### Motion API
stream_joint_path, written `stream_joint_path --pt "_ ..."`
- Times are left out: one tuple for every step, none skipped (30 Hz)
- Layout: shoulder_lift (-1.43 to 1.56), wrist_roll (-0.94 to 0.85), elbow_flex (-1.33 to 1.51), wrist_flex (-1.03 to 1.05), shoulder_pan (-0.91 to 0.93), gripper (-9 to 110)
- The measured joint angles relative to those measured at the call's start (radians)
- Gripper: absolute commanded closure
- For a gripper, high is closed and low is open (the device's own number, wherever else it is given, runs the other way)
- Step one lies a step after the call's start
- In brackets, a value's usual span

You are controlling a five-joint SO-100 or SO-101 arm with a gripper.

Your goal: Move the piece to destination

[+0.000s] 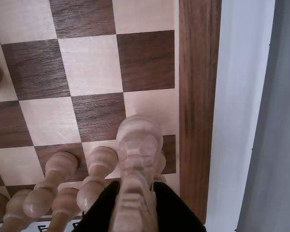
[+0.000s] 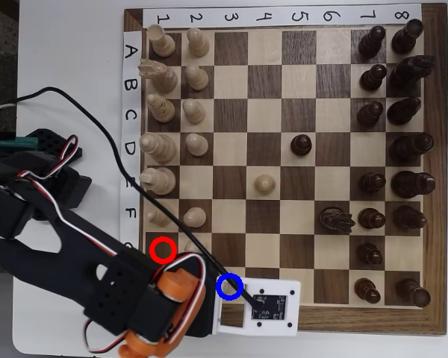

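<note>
Gripping the knight, the gripper holds it with its long axis running out along the wrist view, over the board's corner squares. From overhead, the arm hides the knight; the blue-ringed square lies two squares right and one down from the red ring.

A white, smooth tabletop is lying under everything in the overhead view, showing bare along the left side and in a thin strip along the right edge. In the top left corner a patch of dark grey speckled floor is peeking past the table's edge. In the wrist view the same white surface is running down the right side, with a grey band bordering it, and soft, even light is falling across it.
</note>
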Motion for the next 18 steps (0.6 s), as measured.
stream_joint_path --pt "-0.009 0.003 0.0 0.0 0.0 101" --pt "-0.015 0.006 -0.002 0.0 0.002 101" --pt "-0.02 0.006 -0.003 0.0 0.005 101" --pt "-0.026 0.009 -0.008 0.0 0.006 101" --pt "-0.032 0.009 -0.011 -0.005 0.006 101" --pt "-0.037 0.009 -0.012 -0.011 0.008 101" --pt "-0.043 0.011 -0.012 -0.017 0.008 101" --pt "-0.051 0.012 -0.012 -0.026 0.008 101" --pt "-0.057 0.012 -0.014 -0.035 0.008 101" --pt "-0.063 0.012 -0.014 -0.044 0.008 101" --pt "-0.069 0.012 -0.017 -0.052 0.011 101" --pt "-0.075 0.012 -0.018 -0.061 0.012 100" --pt "-0.08 0.012 -0.018 -0.069 0.015 100" --pt "-0.084 0.012 -0.018 -0.077 0.02 100" --pt "-0.087 0.012 -0.018 -0.086 0.021 100" --pt "-0.091 0.012 -0.018 -0.092 0.026 100" --pt "-0.095 0.012 -0.018 -0.097 0.029 100" --pt "-0.097 0.012 -0.018 -0.1 0.031 100"
